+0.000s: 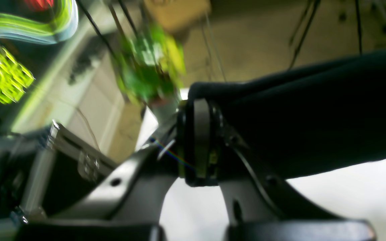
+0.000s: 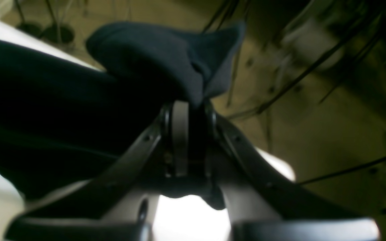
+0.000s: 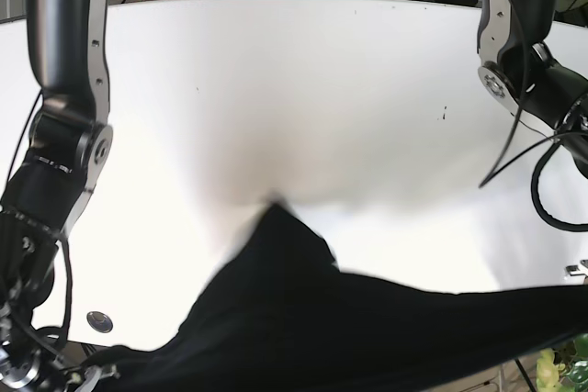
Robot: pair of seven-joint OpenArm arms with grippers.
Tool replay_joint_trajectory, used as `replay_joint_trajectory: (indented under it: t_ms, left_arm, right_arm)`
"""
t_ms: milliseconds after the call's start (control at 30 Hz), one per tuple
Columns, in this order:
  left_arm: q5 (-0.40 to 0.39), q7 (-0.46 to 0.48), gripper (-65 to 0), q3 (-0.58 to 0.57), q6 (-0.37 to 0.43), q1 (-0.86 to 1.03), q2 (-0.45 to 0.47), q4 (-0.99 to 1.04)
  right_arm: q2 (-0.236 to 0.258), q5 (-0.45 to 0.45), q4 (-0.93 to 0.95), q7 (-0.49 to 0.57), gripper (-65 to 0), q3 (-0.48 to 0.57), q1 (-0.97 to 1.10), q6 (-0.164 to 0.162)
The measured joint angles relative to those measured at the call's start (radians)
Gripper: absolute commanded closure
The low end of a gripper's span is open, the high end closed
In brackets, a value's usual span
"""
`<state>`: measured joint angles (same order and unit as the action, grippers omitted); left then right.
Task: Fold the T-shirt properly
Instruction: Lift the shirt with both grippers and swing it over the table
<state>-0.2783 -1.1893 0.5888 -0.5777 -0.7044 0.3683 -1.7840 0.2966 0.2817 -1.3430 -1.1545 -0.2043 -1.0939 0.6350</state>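
The black T-shirt [image 3: 349, 328] hangs stretched across the bottom of the base view, lifted off the white table [image 3: 294, 89], with a loose fold peaking near the middle. In the left wrist view my left gripper [image 1: 199, 137] is shut on a dark edge of the shirt [image 1: 313, 110], which runs off to the right. In the right wrist view my right gripper [image 2: 188, 134] is shut on a bunched corner of the shirt [image 2: 152, 53], and the cloth runs off to the left. Both grippers' fingertips are out of view in the base view.
The right arm [image 3: 60, 135] stands along the table's left side and the left arm [image 3: 528, 61] with its cables at the far right. A small round fitting [image 3: 99, 321] sits near the table's front left edge. Blurred floor and equipment show behind both wrist views.
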Motion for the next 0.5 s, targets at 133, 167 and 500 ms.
replay_joint_trajectory:
  t_ms: [133, 167, 500]
  left_arm:
    - [0.015, 0.053, 0.0, -0.033, 0.001, 0.007, 0.01, 0.0]
    - [0.014, 0.064, 0.0, -0.039, 0.001, 0.028, 0.009, -0.002]
    - [-0.004, 0.169, 0.0, -0.032, -0.003, 0.284, 0.0, -0.002]
  right_arm:
    - [0.005, 0.002, -0.012, -0.014, -2.4, -0.005, -0.014, 0.019]
    - [0.002, 0.001, -0.014, -0.043, -2.4, -0.006, -0.006, 0.02]
    - [-0.004, -0.008, -0.089, -0.062, -2.4, -0.129, 0.277, 0.016]
